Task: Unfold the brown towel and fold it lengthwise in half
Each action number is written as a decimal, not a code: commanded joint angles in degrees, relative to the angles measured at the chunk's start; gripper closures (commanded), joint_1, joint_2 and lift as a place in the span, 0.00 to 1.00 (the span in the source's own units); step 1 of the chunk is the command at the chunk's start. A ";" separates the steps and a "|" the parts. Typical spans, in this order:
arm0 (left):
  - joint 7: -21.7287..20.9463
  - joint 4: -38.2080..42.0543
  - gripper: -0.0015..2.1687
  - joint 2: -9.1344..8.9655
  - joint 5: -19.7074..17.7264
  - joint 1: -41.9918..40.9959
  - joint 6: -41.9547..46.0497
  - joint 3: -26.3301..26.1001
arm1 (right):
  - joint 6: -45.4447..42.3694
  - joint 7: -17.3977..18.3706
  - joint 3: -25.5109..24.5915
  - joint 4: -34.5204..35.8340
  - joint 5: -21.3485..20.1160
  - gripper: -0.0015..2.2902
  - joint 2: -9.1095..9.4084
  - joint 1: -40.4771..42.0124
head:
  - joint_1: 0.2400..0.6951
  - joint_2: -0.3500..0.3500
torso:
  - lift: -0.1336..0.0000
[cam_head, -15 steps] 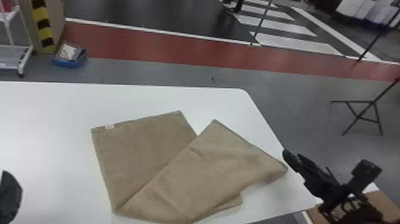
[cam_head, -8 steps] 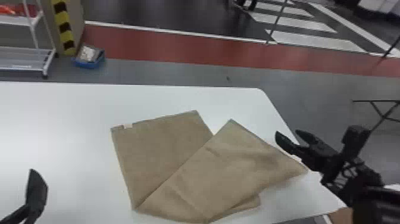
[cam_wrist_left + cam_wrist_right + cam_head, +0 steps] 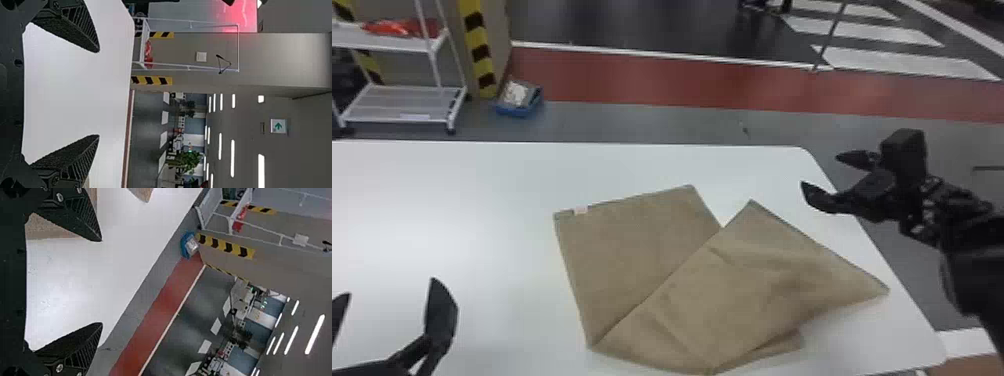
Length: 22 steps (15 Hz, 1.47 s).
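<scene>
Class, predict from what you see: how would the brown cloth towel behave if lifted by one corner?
The brown cloth towel would likely hang floppy, since soft creases cross its upper flap. It may also unfold as it rises, because one section lies slanted across another, unpinned.

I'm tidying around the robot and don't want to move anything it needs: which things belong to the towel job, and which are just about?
For the job:
brown towel
white table under it
left end effector
right end effector

Just about:
white rack
red item on the rack
blue container on the floor
</scene>
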<state>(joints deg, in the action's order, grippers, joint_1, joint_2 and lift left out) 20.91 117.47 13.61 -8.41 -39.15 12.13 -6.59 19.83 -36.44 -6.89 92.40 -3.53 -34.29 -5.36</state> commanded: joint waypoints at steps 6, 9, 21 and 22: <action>0.09 0.39 0.05 -0.34 0.15 -0.58 0.03 0.44 | -4.92 -16.91 18.05 -14.00 -12.64 0.05 -2.62 -16.08 | 1.00 0.34 | 0.08; 0.09 0.39 0.05 -0.25 0.24 -0.75 0.03 0.44 | -3.52 -19.46 26.93 -25.69 -13.87 0.07 -1.30 -26.28 | 1.00 0.35 | 0.08; -0.08 1.01 0.05 -0.16 0.24 -3.57 4.25 1.14 | -4.04 -24.29 36.60 -43.88 -21.26 0.08 4.32 -38.32 | 1.00 0.36 | 0.08; 0.00 1.27 0.05 -0.16 0.24 -3.92 4.60 1.14 | -4.22 -24.29 36.95 -45.11 -22.05 0.09 5.20 -38.76 | 1.00 0.35 | 0.08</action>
<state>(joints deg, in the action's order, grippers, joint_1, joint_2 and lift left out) 20.84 118.52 13.47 -8.18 -42.70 16.15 -5.45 15.72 -60.73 29.59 48.73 -24.68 -30.01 -43.62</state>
